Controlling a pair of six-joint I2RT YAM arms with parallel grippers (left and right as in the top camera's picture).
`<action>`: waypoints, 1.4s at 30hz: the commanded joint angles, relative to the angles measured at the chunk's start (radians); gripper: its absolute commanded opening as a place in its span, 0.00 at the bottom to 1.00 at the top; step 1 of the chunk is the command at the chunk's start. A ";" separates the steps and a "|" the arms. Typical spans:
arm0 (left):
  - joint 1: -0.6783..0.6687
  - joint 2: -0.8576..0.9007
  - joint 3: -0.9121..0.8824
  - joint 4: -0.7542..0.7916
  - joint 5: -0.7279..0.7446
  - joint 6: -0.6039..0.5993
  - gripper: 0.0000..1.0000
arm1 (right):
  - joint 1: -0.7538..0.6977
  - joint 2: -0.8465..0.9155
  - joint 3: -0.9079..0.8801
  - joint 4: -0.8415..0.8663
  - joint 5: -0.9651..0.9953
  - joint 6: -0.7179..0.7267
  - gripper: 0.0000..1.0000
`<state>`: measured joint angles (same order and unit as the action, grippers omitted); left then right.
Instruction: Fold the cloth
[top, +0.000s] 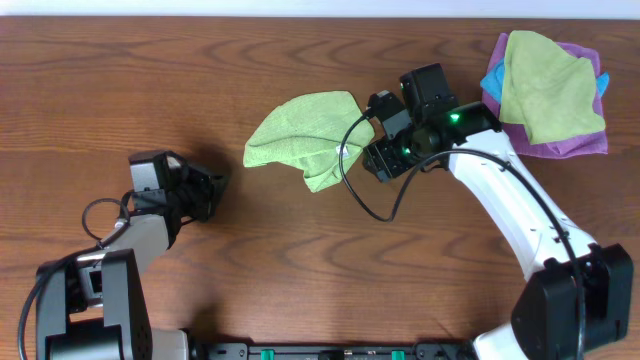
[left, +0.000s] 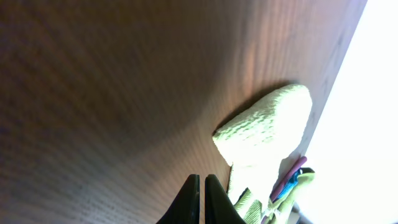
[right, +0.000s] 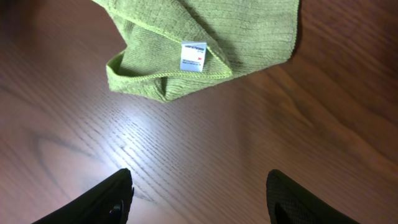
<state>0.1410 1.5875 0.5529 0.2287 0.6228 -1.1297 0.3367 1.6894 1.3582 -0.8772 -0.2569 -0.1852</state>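
From overhead, the cloth (top: 305, 135) lies rumpled mid-worktop (top: 150, 80), partly doubled on itself. My right pincer (top: 372, 140) sits just beside its right edge, jaws wide and empty. The left pincer (top: 210, 190) is close to the cloth's left edge, shut on nothing. Both arms are in reach, but with one alone I'd expect a pull to drag the cloth rather than fold it. The arm's black cable (top: 352, 185) loops over the hem and could snag.

From the left wrist, the fingers meet and the cloth is close by on the worktop, so any help from this side means a short reach.

From the right wrist, the hem by the white tag (right: 193, 57) curls under itself. A pinch there may catch two layers, giving a lopsided fold.
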 joint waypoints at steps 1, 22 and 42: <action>0.002 -0.006 0.002 0.027 0.075 0.163 0.06 | 0.000 0.000 -0.002 -0.002 -0.140 -0.047 0.70; 0.461 -0.007 0.006 0.086 0.573 0.514 0.10 | 0.385 0.296 0.167 0.072 0.213 -0.141 0.70; 0.467 -0.007 0.006 0.060 0.555 0.525 0.27 | 0.235 0.426 0.170 0.391 0.530 0.095 0.85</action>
<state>0.6022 1.5875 0.5514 0.2905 1.1641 -0.6270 0.5816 2.0998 1.5192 -0.4980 0.2626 -0.1135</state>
